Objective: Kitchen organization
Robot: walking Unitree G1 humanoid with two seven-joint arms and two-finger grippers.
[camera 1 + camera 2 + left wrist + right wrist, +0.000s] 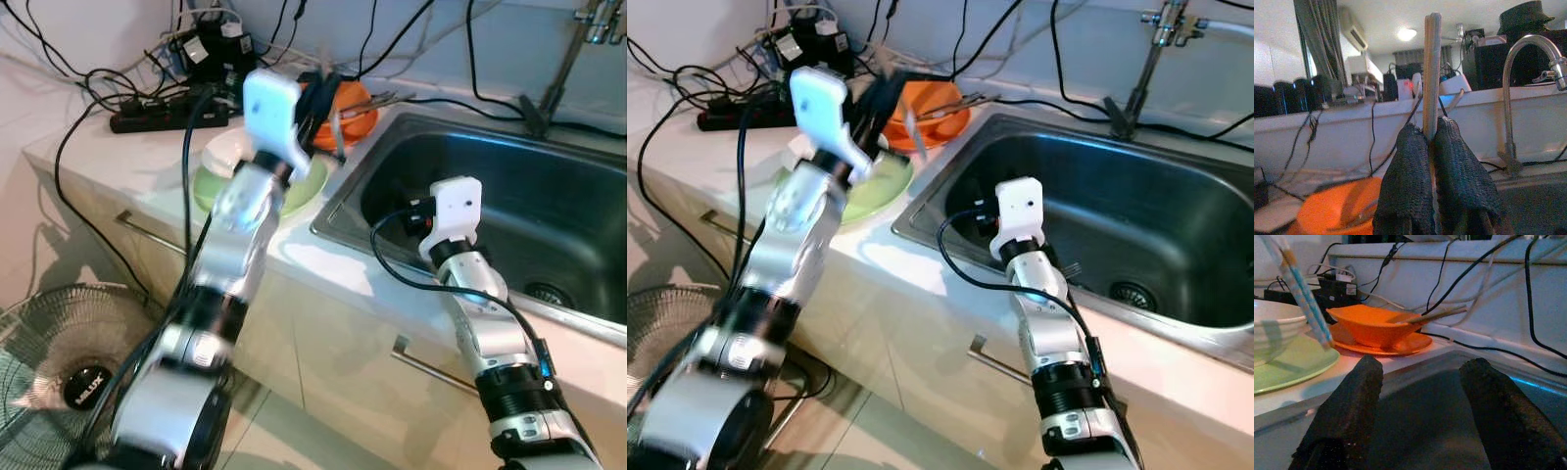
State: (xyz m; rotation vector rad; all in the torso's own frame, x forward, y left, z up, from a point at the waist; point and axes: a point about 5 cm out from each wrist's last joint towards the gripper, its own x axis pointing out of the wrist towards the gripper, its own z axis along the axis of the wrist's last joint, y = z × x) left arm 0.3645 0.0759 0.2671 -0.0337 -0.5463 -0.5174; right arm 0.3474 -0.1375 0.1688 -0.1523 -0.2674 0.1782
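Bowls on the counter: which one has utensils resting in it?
The orange bowl, nearest the sink; sticks lean over its rim. The white bowl sits on the green plate.

Counter (294,257), items placed relative to the left gripper (1434,134): chopsticks (1431,73) between its fingers; bowl with utensils (1374,325) on plate (1415,343) just behind; second bowl (1273,328) on plate (1298,363) below; sink (1136,215) right; power strip (162,116) left.

A home kitchen: a steel sink (549,225) with a tap (1146,59) set in a pale counter (118,147), bowls and plates (931,113) beside it, cabinet drawers (147,235) beneath.
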